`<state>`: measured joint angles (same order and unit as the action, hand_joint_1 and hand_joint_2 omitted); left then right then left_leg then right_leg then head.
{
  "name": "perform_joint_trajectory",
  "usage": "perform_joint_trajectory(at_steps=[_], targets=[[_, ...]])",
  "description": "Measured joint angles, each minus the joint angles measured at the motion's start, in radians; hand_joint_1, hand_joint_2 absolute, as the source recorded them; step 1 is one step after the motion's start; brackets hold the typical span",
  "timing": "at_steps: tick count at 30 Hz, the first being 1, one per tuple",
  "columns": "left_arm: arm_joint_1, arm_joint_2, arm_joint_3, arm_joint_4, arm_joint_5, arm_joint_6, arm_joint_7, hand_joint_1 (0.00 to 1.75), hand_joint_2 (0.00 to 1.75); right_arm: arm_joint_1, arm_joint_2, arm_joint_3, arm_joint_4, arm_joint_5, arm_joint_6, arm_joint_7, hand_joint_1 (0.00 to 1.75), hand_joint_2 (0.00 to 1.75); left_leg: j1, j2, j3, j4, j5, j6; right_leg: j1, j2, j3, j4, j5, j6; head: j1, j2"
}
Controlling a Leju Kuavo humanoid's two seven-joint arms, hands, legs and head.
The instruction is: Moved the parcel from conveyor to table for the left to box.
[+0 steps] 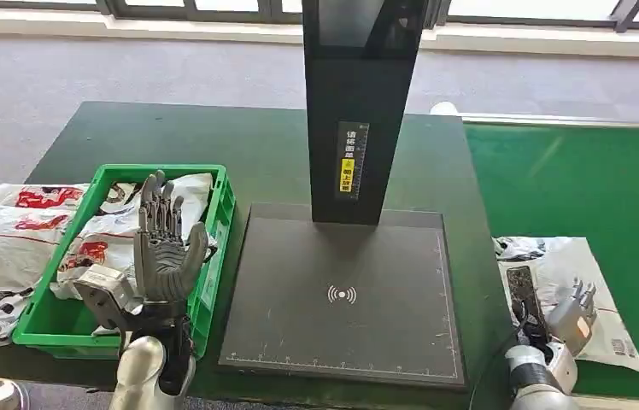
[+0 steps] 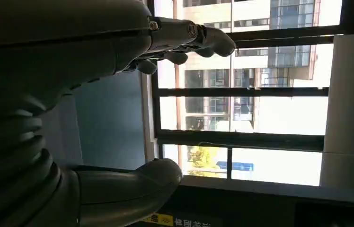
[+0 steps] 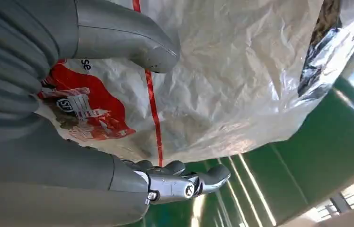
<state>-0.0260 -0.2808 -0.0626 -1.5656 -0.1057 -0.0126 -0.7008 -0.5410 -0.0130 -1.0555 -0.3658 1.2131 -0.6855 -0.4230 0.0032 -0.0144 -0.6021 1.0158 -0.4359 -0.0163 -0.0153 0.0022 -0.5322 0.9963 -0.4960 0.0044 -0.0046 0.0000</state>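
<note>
Right hand [image 1: 574, 314] reaches for the parcel [image 1: 568, 290] on the conveyor [image 1: 589, 184]; thin plastic could slip free mid-lift. Left hand [image 1: 162, 243] waits open over the crate [image 1: 213, 256].

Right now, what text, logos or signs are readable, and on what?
"请将面单朝上放置" roughly: yellow-and-white label on black post, partly blurred.
Wireless-signal symbol: scan pad.
"SF" red logo: parcel by right hand.
Barcode label on the parcel: too small.
Crate bags' red print: unreadable.
</note>
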Motion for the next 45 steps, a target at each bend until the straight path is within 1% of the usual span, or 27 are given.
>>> perform_joint_trajectory(at_steps=[1,5,8,9,11,16,21,45], targets=[[0.0,0.0,0.0,0.0,0.0,-0.001,0.0,0.0,1.75,-0.001,-0.002,0.0,0.003,0.006,0.008,0.013,1.75,1.75,0.0,0.0,0.0,0.0,0.0,0.0,0.0,0.0,0.0,0.0,0.0,0.0,0.0,0.0],[0.0,0.0,0.0,0.001,-0.003,-0.008,0.0,0.0,1.75,-0.001,-0.003,0.008,0.014,0.044,0.048,0.074,1.75,1.75,0.0,0.0,0.0,0.0,0.0,0.0,0.0,0.0,0.0,0.0,0.0,0.0,0.0,0.0],[-0.001,0.0,0.0,0.003,-0.005,-0.02,0.0,0.0,1.75,-0.003,-0.006,0.045,0.023,0.156,0.186,0.265,1.75,1.75,0.0,0.0,0.0,0.0,0.0,0.0,0.0,0.0,0.0,0.0,0.0,0.0,0.0,0.0],[-0.002,0.0,0.0,0.004,-0.005,-0.024,0.0,0.0,1.75,-0.004,-0.008,0.063,0.026,0.182,0.217,0.299,1.75,1.75,0.0,0.0,0.001,0.0,0.0,0.0,0.0,0.0,0.001,0.0,0.0,0.0,0.0,0.0],[-0.002,0.0,0.0,0.005,-0.005,-0.026,0.0,0.0,1.75,-0.011,-0.009,0.09,0.029,0.197,0.247,0.328,1.75,1.75,0.0,0.001,0.002,0.0,0.0,0.0,0.0,0.001,0.001,0.0,0.0,0.0,0.0,0.0],[-0.002,0.0,0.0,0.006,0.001,-0.038,0.0,0.0,1.75,-0.022,-0.013,0.125,0.03,0.209,0.272,0.346,1.75,1.75,0.0,0.002,0.004,0.0,0.0,0.0,0.0,0.001,0.002,-0.001,0.0,0.0,0.0,0.0],[-0.002,0.0,0.0,0.009,0.001,-0.038,0.0,0.0,1.75,-0.024,-0.013,0.14,0.032,0.209,0.273,0.351,1.75,1.75,0.0,0.002,0.005,0.0,0.0,0.0,0.0,0.001,0.004,-0.001,0.0,0.0,0.0,0.0],[-0.003,0.0,0.0,0.015,0.002,-0.048,0.0,0.0,1.75,-0.024,-0.013,0.156,0.035,0.218,0.288,0.356,1.75,1.75,0.0,0.002,0.005,0.0,0.0,0.0,0.0,0.001,0.005,-0.001,0.001,0.001,0.0,0.0]])
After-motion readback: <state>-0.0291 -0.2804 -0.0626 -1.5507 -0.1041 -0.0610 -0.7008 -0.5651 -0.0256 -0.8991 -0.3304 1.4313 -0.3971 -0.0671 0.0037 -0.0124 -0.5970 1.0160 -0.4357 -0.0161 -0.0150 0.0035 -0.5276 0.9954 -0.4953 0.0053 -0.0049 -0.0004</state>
